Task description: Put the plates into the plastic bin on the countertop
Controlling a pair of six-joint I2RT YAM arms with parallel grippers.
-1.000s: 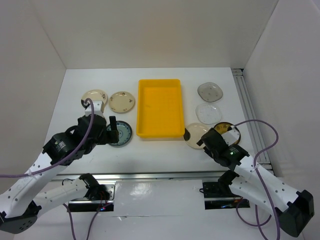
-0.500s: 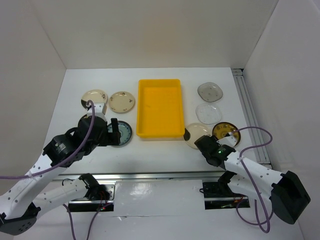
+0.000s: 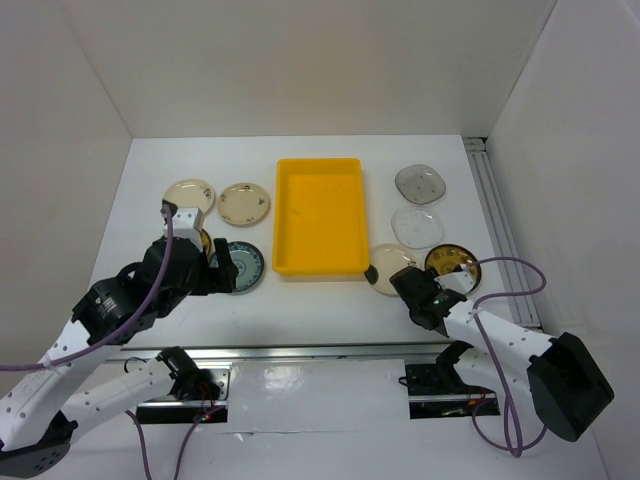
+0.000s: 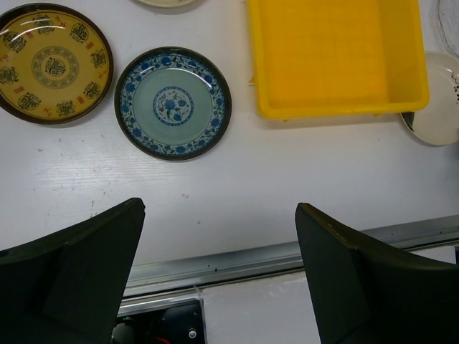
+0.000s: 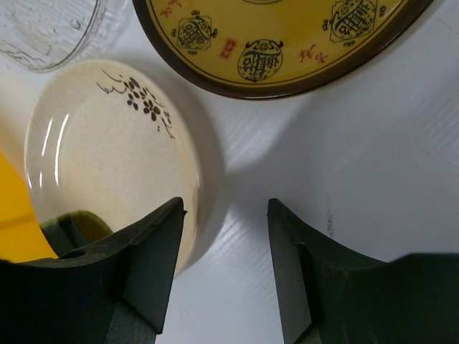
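The right claw [image 5: 226,222] has been lowered astride the rim of the cream round sprig-painted plate [image 5: 107,158] beside the yellow rectangular plastic bin [image 3: 320,215]. Part-open, it should be closed squarely.

The fingers of the right hand [image 5: 226,208] stand apart, straddling the cream plate [image 5: 107,158] rim; the brown-gold plate [image 5: 287,43] lies beyond.

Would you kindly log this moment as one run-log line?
right gripper: open astride rim of cream plate | left gripper: open, holding nothing | yellow bin: empty
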